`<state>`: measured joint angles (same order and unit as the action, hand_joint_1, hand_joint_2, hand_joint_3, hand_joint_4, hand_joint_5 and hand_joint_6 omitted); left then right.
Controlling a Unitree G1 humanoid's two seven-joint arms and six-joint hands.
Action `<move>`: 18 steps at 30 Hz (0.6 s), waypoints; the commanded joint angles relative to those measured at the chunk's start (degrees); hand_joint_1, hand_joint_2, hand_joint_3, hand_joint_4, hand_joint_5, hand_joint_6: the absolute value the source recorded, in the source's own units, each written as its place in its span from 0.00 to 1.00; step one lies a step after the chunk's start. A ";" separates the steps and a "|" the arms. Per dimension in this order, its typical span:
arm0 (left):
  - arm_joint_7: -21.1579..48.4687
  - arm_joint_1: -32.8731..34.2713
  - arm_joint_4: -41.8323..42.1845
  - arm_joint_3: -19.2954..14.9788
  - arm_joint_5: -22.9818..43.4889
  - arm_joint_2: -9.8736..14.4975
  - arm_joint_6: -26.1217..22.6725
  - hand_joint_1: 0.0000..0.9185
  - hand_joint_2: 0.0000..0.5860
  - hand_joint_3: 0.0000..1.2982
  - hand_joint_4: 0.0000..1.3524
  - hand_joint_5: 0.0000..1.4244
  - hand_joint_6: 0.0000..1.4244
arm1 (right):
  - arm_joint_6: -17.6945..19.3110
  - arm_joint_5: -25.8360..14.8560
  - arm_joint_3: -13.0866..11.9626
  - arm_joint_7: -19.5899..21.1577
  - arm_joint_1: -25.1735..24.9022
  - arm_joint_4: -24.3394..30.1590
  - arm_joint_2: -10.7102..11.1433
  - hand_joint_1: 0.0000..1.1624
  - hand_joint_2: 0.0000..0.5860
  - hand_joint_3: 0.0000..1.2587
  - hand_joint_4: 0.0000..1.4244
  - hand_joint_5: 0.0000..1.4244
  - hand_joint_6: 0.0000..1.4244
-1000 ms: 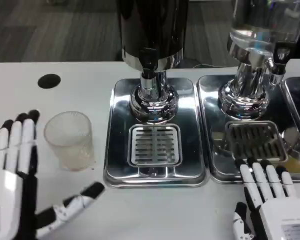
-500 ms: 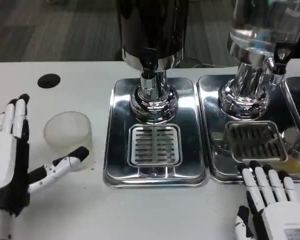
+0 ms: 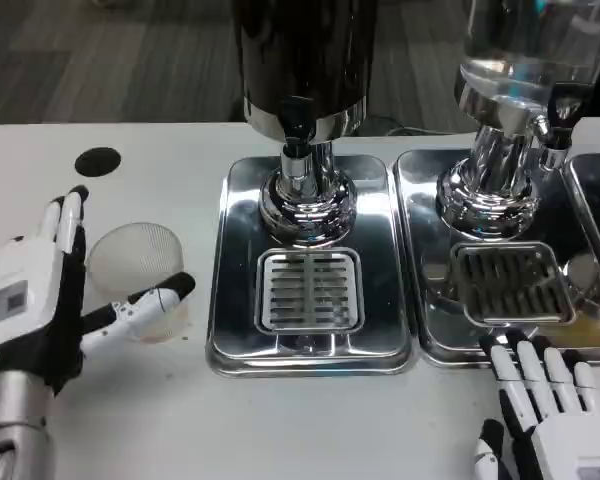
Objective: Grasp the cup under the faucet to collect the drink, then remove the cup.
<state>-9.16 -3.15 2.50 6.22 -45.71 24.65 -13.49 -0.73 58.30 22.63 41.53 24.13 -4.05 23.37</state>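
Observation:
A clear ribbed cup (image 3: 135, 262) stands upright on the white table, left of the steel drip tray (image 3: 230, 330). My left hand (image 3: 35, 300) is open just left of the cup, fingers pointing up past its far side and the thumb reaching across its near side; I cannot tell whether it touches. The dark dispenser's black faucet (image 3: 296, 125) hangs over the tray's grate (image 3: 309, 291), with nothing under it. My right hand (image 3: 545, 405) lies flat and open at the front right, in front of the second tray.
A second dispenser with a clear tank (image 3: 525, 60) stands on its own steel tray (image 3: 420, 250) at the right. A black round hole (image 3: 98, 161) sits in the tabletop at the back left. Bare white table lies in front of the trays.
My left hand has moved forward and right, still open beside the cup with the thumb now across its front. The right hand has slid back toward me a little.

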 commanded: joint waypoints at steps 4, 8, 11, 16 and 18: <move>2.94 3.92 -4.05 3.08 -0.53 -0.39 -2.44 0.00 0.00 0.00 0.00 0.09 0.11 | 1.49 -0.92 -0.86 0.68 0.55 -0.61 0.75 0.01 0.96 0.04 0.00 0.00 0.00; 2.64 4.49 -6.13 4.22 -0.33 -0.82 -2.77 0.00 0.00 0.00 0.00 0.11 0.13 | 2.04 -0.98 -1.23 0.72 0.63 -0.45 0.81 0.00 0.96 0.06 0.00 0.00 0.00; 2.60 4.89 -7.37 4.60 -0.02 -0.69 -2.85 0.00 0.00 0.00 0.00 0.14 0.14 | 2.36 -0.90 -1.33 0.51 0.51 -0.57 0.72 0.01 0.96 0.06 0.00 0.00 0.00; 3.52 5.97 -8.92 4.93 0.62 -0.57 -2.86 0.00 0.01 0.01 0.00 0.20 0.21 | 3.50 -1.15 -1.16 0.78 0.09 -1.15 0.87 0.01 0.96 0.07 0.00 0.00 0.00; 3.68 6.56 -9.20 4.88 0.86 -0.81 -3.03 0.00 0.02 0.03 0.01 0.24 0.26 | 3.86 -1.17 -1.22 0.87 -0.03 -1.20 0.88 0.01 0.96 0.08 0.00 0.00 0.00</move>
<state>-6.90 2.97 -5.44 10.30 -45.42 23.92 -16.01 2.37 57.13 21.58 41.57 24.38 -4.81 23.58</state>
